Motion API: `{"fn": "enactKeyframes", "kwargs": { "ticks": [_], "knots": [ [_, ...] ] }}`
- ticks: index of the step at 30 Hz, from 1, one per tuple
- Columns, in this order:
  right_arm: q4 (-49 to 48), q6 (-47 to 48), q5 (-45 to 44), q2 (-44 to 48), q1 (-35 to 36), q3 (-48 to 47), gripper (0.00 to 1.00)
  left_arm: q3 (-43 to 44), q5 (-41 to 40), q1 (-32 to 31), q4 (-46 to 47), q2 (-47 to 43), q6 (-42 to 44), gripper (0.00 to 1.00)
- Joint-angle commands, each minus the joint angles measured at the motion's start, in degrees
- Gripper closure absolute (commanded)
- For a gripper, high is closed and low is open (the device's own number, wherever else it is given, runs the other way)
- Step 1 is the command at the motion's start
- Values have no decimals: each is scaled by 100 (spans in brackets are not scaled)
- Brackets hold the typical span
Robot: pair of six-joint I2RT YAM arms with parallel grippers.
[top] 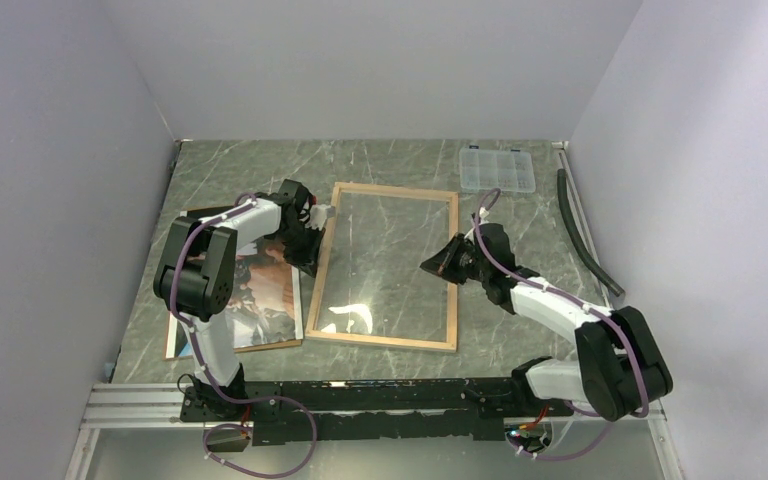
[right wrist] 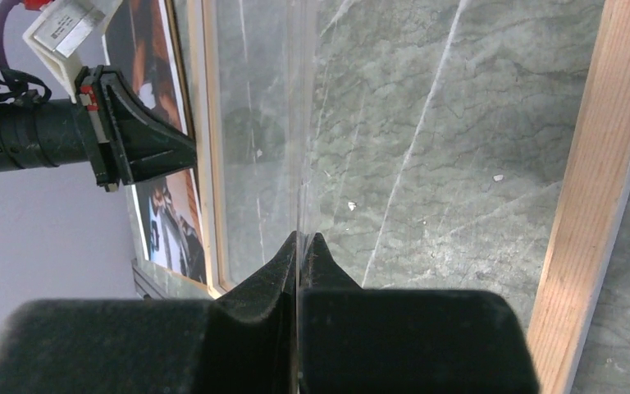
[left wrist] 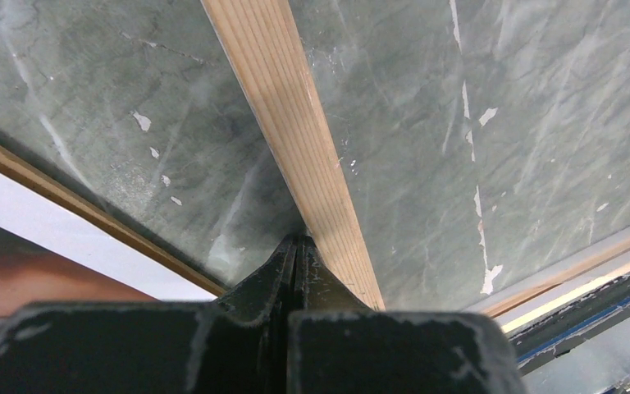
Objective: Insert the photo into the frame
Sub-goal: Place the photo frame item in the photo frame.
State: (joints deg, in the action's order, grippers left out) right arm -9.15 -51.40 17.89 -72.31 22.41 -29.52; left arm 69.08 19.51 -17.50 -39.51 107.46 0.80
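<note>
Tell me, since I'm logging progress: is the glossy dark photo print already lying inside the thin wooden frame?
No, the glossy photo print lies on the table left of the wooden frame, outside it.

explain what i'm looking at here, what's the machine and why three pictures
These are two robot arms bolted to a table. The wide picture comes from a camera above; the other two come from cameras on the wrists. A frame lies wood side up, the photo left of it, a clear box at the back. The left end effector is shut against the frame's rail; the right end effector is shut, seemingly on the edge of the clear pane.
</note>
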Motion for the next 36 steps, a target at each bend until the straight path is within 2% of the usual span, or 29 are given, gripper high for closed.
{"fn": "enactKeyframes", "kwargs": {
  "ticks": [1,18,28,36],
  "knots": [
    [-364,-16,349,-178,124,-43,100,77,208,-131,122,50,10,97],
    [119,146,-34,-144,134,-110,100,104,243,-174,137,41,-3,97],
    [-384,-17,160,-516,157,-151,100,78,243,-180,153,21,4,97],
    [-305,-39,83,-571,211,-221,100,125,230,-245,183,76,-37,97]
  ]
}}
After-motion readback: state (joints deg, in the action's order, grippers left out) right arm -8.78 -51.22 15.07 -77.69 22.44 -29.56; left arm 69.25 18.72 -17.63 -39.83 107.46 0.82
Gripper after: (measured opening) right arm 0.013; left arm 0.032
